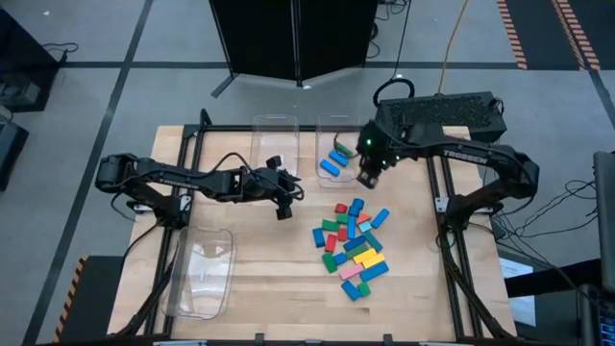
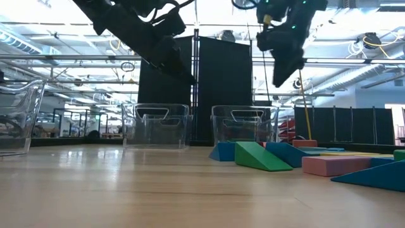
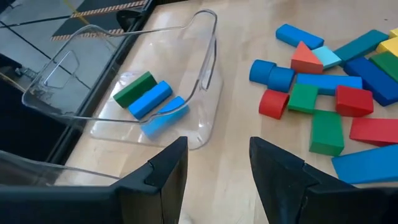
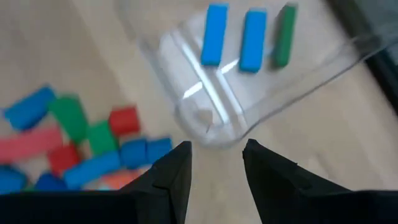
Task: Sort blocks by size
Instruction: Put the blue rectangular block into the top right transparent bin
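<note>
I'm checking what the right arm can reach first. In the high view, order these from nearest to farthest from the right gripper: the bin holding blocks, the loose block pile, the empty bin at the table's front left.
From the right gripper:
1. Bin holding blocks, just beside it.
2. Loose block pile, toward the front.
3. Empty bin, far front left.

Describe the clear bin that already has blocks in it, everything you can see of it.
The clear bin is a see-through plastic tub with rounded corners, a flared rim and a cut-out handle at its end. It stands upright on the wooden table at the far edge, just beyond the loose pile. Inside lie two blue blocks and one green block, side by side. The right gripper hovers at its near corner, empty.
</note>
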